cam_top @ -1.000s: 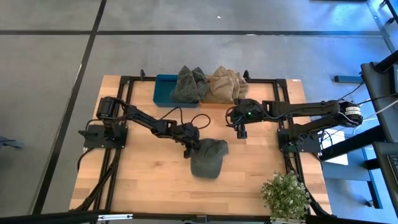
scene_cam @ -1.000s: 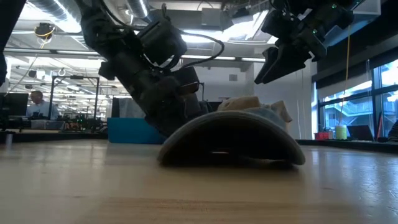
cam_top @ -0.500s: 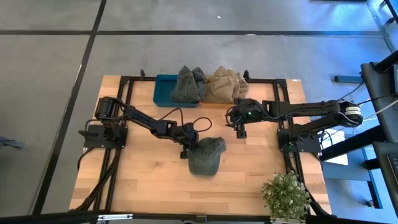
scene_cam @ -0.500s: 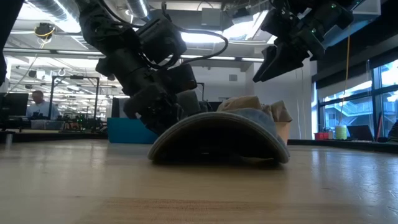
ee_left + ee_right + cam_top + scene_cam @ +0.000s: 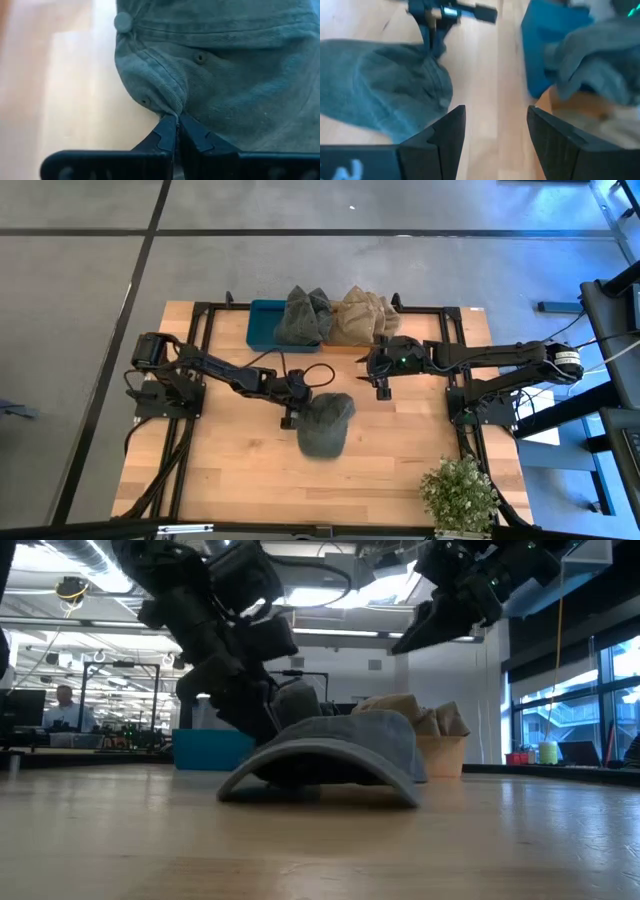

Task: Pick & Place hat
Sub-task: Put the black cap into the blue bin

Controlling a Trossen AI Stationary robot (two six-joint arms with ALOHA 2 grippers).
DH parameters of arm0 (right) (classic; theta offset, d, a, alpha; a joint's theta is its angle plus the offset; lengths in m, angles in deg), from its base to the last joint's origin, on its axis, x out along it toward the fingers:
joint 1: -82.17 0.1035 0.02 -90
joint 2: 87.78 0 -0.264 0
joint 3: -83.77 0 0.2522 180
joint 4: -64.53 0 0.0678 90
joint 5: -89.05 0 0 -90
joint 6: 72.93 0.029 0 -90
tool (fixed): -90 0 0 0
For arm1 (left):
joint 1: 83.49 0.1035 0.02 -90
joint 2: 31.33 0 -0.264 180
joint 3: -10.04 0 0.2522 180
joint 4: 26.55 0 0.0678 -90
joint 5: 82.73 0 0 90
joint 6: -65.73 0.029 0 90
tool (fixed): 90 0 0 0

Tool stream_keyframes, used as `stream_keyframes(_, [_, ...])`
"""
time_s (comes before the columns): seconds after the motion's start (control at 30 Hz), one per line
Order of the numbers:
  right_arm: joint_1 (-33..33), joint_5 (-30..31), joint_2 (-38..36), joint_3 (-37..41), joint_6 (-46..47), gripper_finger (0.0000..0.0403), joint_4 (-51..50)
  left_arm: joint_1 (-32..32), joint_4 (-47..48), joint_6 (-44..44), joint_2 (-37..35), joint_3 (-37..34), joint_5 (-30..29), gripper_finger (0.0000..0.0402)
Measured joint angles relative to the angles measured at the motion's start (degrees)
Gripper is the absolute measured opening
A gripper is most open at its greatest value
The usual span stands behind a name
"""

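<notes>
We see wooden table (image 5: 230,470) with 2 arms over it. Green hat (image 5: 326,424) lies near table centre, brim toward front edge. Blue bin (image 5: 266,326) at back edge, more hats in and beside it. Left gripper (image 5: 295,406) pinches hat crown fabric, fingers (image 5: 167,131) closed together. Right gripper (image 5: 380,384) hovers behind hat, fingers (image 5: 445,132) spread apart, holds nothing.

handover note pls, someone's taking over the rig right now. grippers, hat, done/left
Left gripper: shut on the crown fabric of the green hat, low at mid-table.
Right gripper: open, empty, hovering above the table near the bins.
Hat: brim down on the wood, not lifted.
Blue bin and tan bin at the far edge each hold hats already.
Done: grasp.
Left: lift the hat and place it; which bin is not evident.
</notes>
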Motion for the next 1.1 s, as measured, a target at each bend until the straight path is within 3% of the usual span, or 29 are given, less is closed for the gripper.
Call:
stream_keyframes(0.2, [-0.10,-5.62,0.00,0.00,0.75,0.0213,4.81,-0.46,0.53,5.58,-3.52,0.00,-7.87,0.0004])
stream_keyframes(0.4, [-0.89,-9.67,0.00,0.00,12.89,0.0213,3.97,-3.64,-0.18,14.50,-6.79,0.02,-20.29,0.0004])
stream_keyframes(0.53, [-1.17,-11.03,0.00,0.00,15.27,0.0213,2.11,-5.81,-1.25,19.37,-8.13,0.06,-24.95,0.0004])
stream_keyframes(0.7, [-1.22,-11.31,0.64,0.00,7.23,0.0213,1.69,-7.65,-3.81,22.09,-8.40,0.11,-23.72,0.0004])
stream_keyframes(0.8, [-1.20,-15.61,2.11,0.00,1.84,0.0213,3.06,-8.00,-4.07,23.02,-8.44,0.13,-21.15,0.0004])
stream_keyframes(0.93, [-1.38,-23.30,5.47,-0.02,0.64,0.0213,6.81,-7.94,-4.95,22.67,-8.44,0.13,-19.75,0.0004])
stream_keyframes(1.1, [-1.40,-24.16,8.59,-0.02,-1.23,0.0213,8.32,-7.96,-6.82,23.62,-8.44,0.15,-17.91,0.0004])
